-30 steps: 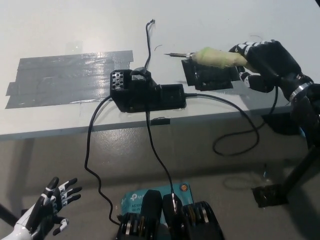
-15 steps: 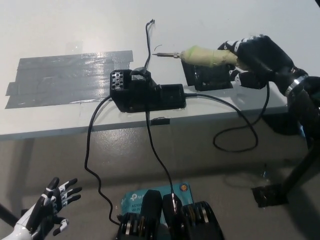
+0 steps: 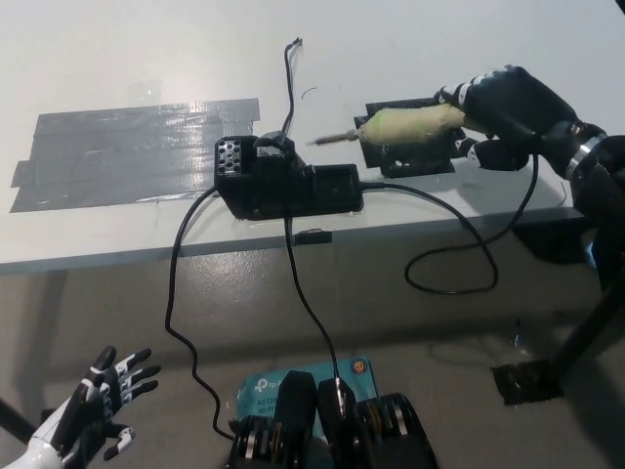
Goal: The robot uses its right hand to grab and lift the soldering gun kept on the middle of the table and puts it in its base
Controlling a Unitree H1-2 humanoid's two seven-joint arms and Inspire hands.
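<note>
My right hand [image 3: 508,106] is closed around the rear of the soldering gun [image 3: 405,128], holding it over the tabletop [image 3: 410,39] beside the base [image 3: 285,182]. It seems light and stiff; I grip the padded handle, never the tip.

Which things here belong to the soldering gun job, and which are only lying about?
Belong to the job:
- soldering gun, held in the black right hand, tip pointing left
- black base near the table's front edge

Only lying about:
- grey tape patch on the white table
- black pad under the gun
- white left hand, resting open at lower left
</note>
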